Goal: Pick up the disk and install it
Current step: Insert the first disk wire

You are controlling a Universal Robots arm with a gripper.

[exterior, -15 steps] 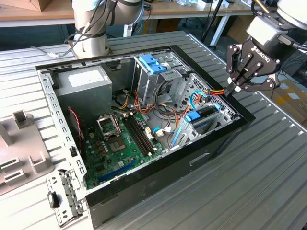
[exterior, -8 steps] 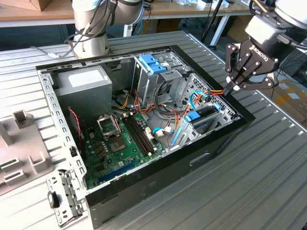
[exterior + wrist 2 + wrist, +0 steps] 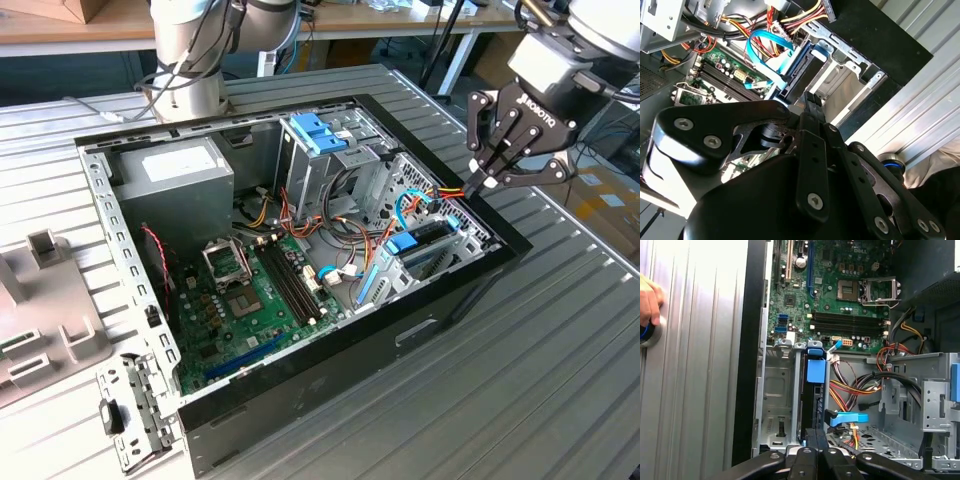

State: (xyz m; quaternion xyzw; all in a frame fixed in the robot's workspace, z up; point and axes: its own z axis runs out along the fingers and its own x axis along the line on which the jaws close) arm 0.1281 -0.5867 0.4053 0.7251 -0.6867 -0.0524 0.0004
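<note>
My end effector is closed on nothing, its tips pressed together, I judge as a blunt pusher, at the outer end of the disk, which stands on edge, slid into the bay at the case's corner.

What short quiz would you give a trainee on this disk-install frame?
1. True or false: the gripper carries the disk clear above the case.
2. Where is the disk? A) on the table outside the case; B) in the case's drive bay; C) on top of the power supply.
3. Fill in: in the first wrist view, a person's ____ shows beside the case.
Key: 1 false; 2 B; 3 hand.
</note>
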